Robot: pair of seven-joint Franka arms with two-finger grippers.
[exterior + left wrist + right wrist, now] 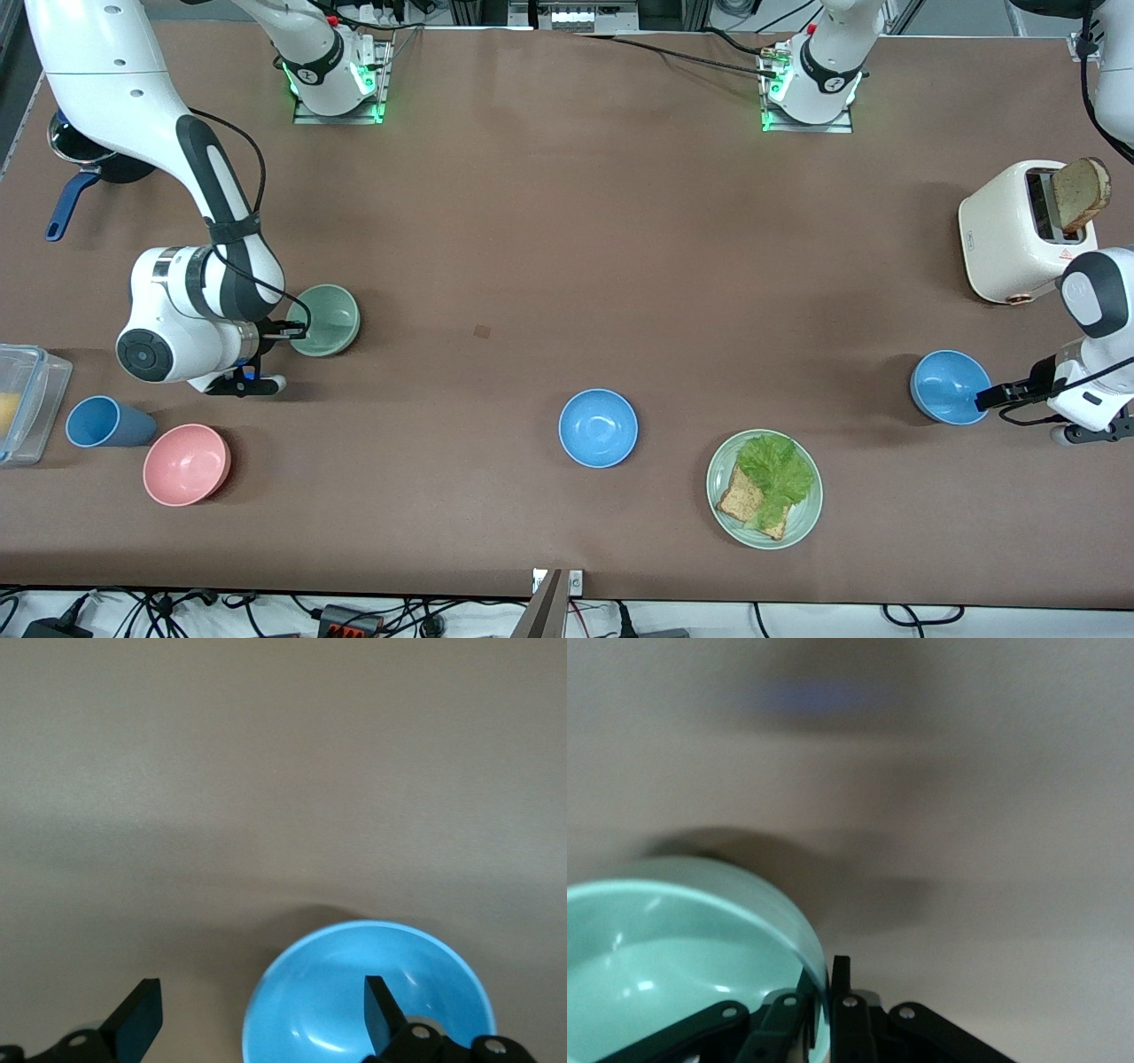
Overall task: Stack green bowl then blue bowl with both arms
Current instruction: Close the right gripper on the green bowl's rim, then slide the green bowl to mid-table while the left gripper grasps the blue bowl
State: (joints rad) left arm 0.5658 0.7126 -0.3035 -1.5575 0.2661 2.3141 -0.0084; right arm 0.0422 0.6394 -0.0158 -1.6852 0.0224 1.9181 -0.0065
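Green bowl [326, 320], near the surface's right-arm edge, is pinched at its rim by right gripper [285, 331]. Left gripper [990, 396] is spread wide over blue bowl [949, 387]'s rim. Light, stiff, likely slippery; rims suit.

Sage-green bowl [325, 320] tilted, rim-pinched; sky-blue bowl [950, 386] tilted

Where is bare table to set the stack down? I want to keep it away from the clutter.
The widest bare stretch lies between the green bowl and the toaster, farther from the camera than the middle blue bowl. Crowded: around the pink bowl and blue cup, and beside the lettuce plate.
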